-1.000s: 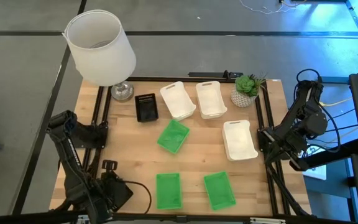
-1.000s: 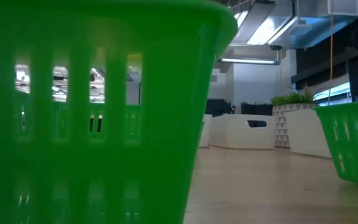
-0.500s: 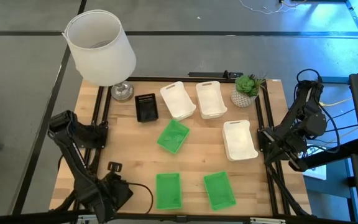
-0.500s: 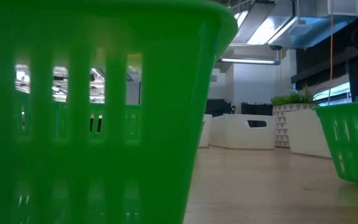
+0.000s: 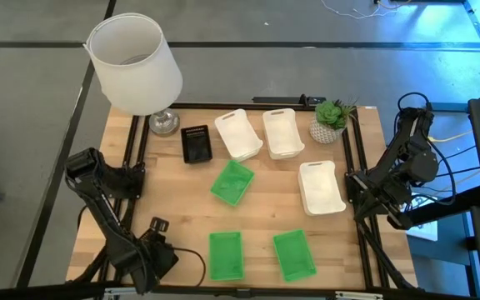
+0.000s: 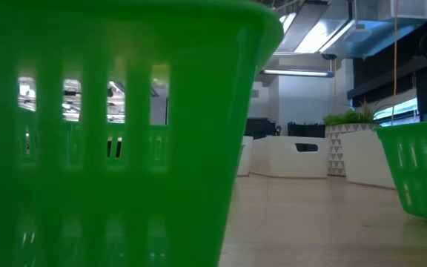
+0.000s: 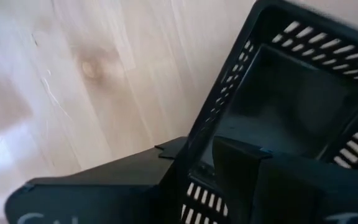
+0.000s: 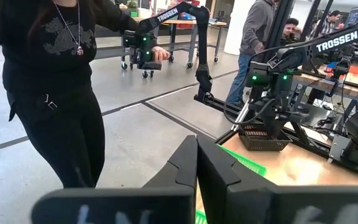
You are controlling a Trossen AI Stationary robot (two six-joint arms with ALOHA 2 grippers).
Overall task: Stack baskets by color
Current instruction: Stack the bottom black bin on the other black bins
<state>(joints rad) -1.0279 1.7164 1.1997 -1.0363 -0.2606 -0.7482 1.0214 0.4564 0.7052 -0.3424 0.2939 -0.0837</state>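
My left gripper (image 7: 207, 152) is at the table's near left corner (image 5: 152, 246), open over a black basket (image 7: 303, 106); the right wrist view shows that basket (image 8: 261, 138) under the left arm. A second black basket (image 5: 196, 143) lies flat on the table by the lamp's foot. Three white baskets (image 5: 238, 133), (image 5: 282, 132), (image 5: 321, 187) and three green baskets (image 5: 232, 182), (image 5: 225, 255), (image 5: 293, 254) rest singly on their bases. My right gripper (image 8: 196, 163) waits shut and empty above the table's right side. My left gripper is open over one slotted side wall (image 7: 199, 171) of the black basket, near the rim. One finger (image 7: 244, 162) is inside the basket and the other (image 7: 173, 158) outside. The fingers come steeply from above. The basket stands on the table below them.
A big white lampshade (image 5: 136, 62) stands over the far left corner, a potted plant (image 5: 332, 119) at the far right. Bare wood (image 5: 165, 192) lies along the left side. A person in black (image 8: 48, 81) stands beyond the table; others are farther back.
My left gripper has gone down toward the table at the near left corner, toward the black basket, and has rolled a little about its own line. Nothing else has moved.
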